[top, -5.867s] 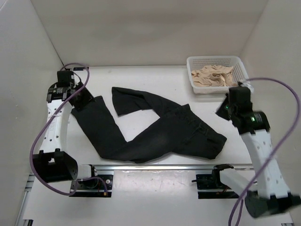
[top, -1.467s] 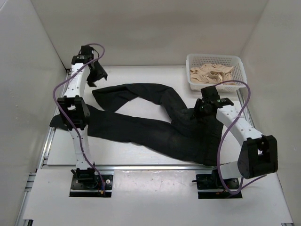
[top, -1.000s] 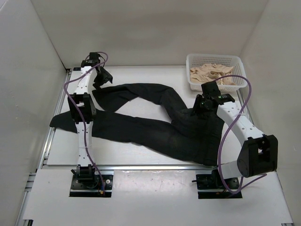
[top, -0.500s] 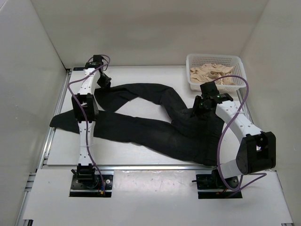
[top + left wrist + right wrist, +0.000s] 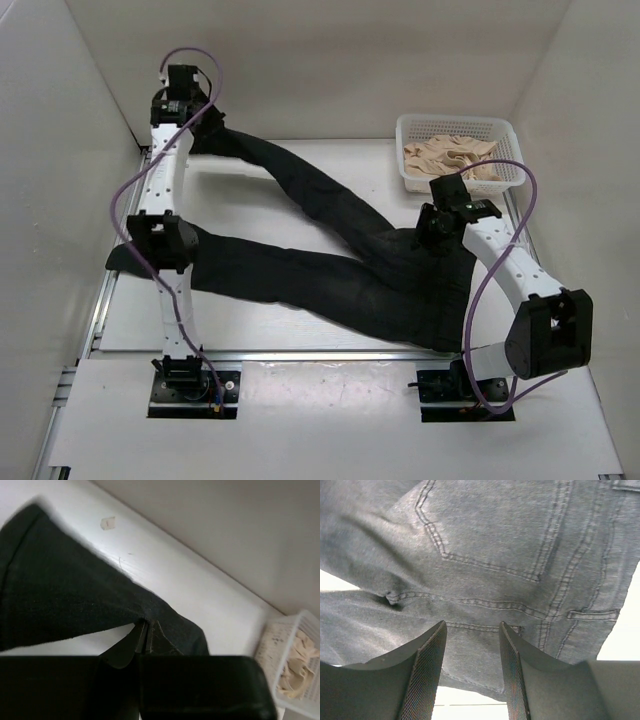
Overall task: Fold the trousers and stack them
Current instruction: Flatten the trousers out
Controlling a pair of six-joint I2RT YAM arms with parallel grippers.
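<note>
The black trousers (image 5: 330, 275) lie spread across the table, waist end at the right. One leg runs flat to the left edge (image 5: 125, 258). The other leg (image 5: 290, 180) is stretched taut toward the back left corner, raised off the table. My left gripper (image 5: 200, 128) is shut on that leg's end; in the left wrist view its fingertips (image 5: 145, 630) pinch the dark cloth (image 5: 60, 600). My right gripper (image 5: 428, 228) hovers over the seat. Its fingers (image 5: 472, 626) stand open above the back pocket stitching (image 5: 490, 540), nothing pinched between them.
A white mesh basket (image 5: 455, 128) holding beige cloth (image 5: 450, 158) stands at the back right, also seen at the right edge of the left wrist view as the basket (image 5: 295, 665). White walls close in the back and both sides. Rails run along the table's near edge.
My left gripper closed on the end of the far leg and lifted it back and left, pulling that leg straight. The right gripper stayed over the seat.
</note>
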